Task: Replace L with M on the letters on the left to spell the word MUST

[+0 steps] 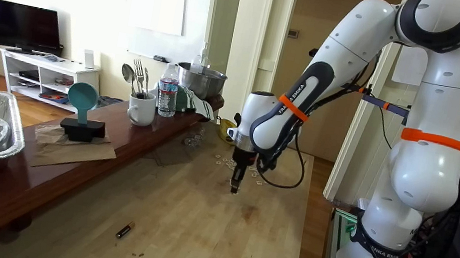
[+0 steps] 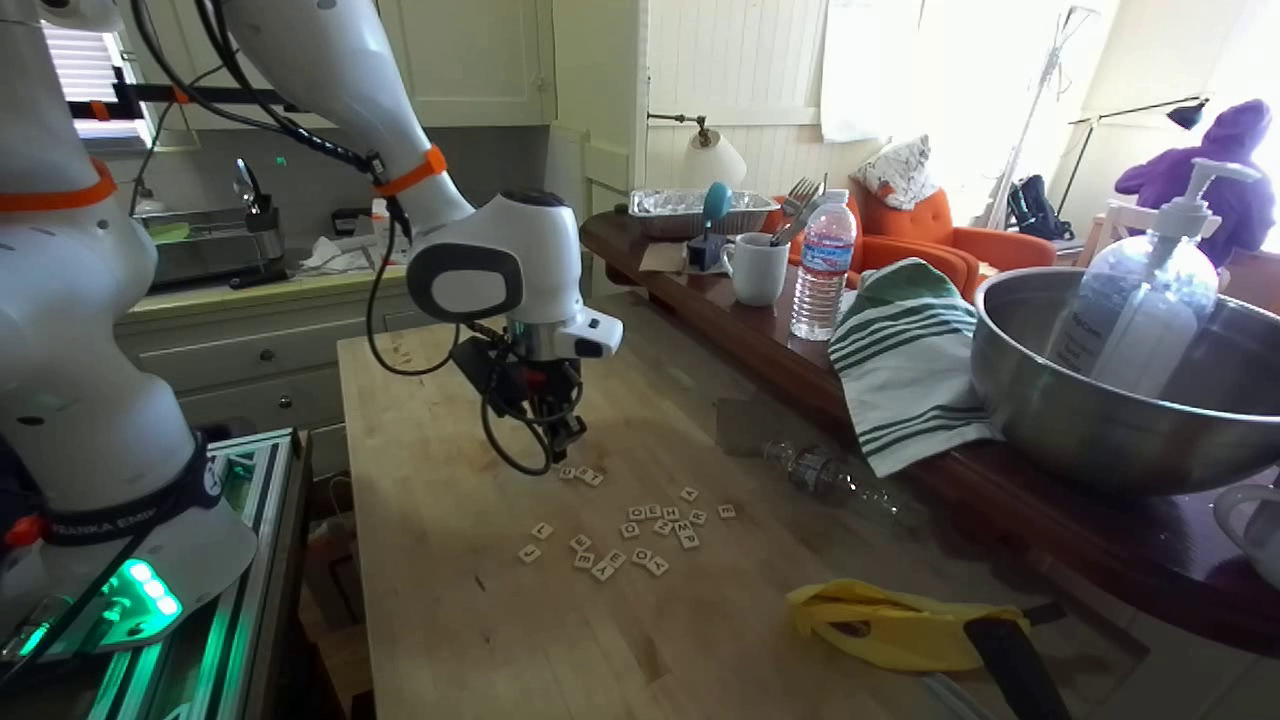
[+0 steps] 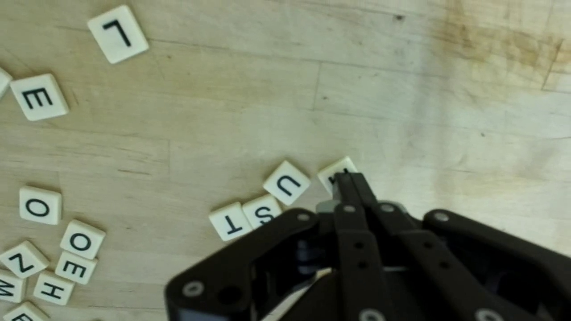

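In the wrist view, letter tiles U (image 3: pixel 287 183), S (image 3: pixel 262 210) and T (image 3: pixel 231 221) lie in a slanting group; S and T touch. A further tile (image 3: pixel 335 173) lies beside U, its letter mostly hidden by my fingertips. My gripper (image 3: pixel 350 178) is shut, its fingers pressed together over that tile; I cannot tell whether it touches it. An L tile (image 3: pixel 118 34) lies apart at upper left. A tile with M or W (image 3: pixel 10 286) is at the left edge. The gripper points down at the table in both exterior views (image 1: pixel 234 189) (image 2: pixel 565 450).
More tiles, such as E (image 3: pixel 39 97) and O (image 3: pixel 40 205), lie scattered on the wooden table (image 1: pixel 193 235). A battery (image 1: pixel 125 230), a clear plastic bottle (image 2: pixel 820 470) and a yellow item (image 2: pixel 900 625) also lie there. A raised dark shelf (image 1: pixel 63 176) runs alongside.
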Robot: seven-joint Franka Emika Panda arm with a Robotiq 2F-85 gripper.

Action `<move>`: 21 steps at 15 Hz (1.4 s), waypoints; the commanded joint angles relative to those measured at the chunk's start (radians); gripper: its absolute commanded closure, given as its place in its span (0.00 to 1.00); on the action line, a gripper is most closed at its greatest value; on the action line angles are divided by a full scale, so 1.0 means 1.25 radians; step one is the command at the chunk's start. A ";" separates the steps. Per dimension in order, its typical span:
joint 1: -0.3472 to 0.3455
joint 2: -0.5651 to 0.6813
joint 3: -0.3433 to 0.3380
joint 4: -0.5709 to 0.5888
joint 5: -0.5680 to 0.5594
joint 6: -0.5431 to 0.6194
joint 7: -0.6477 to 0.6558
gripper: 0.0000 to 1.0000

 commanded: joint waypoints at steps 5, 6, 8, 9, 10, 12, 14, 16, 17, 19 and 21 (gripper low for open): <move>0.001 0.005 -0.019 -0.008 -0.059 -0.038 0.004 1.00; 0.001 0.010 -0.022 -0.007 -0.067 -0.023 0.008 1.00; 0.000 0.015 -0.027 -0.001 -0.076 -0.022 0.014 1.00; -0.001 0.015 -0.029 -0.001 -0.080 -0.023 0.015 1.00; -0.001 0.015 -0.031 -0.001 -0.084 -0.023 0.015 1.00; -0.001 0.017 -0.036 0.001 -0.090 -0.023 0.017 1.00; -0.002 0.020 -0.038 0.003 -0.086 -0.018 0.012 1.00; -0.003 0.022 -0.034 0.003 -0.068 -0.010 0.000 1.00; -0.003 0.024 -0.032 0.003 -0.059 -0.006 -0.005 1.00; -0.003 0.024 -0.027 0.003 -0.038 -0.004 -0.020 1.00; -0.004 0.022 -0.027 0.003 -0.033 -0.004 -0.025 1.00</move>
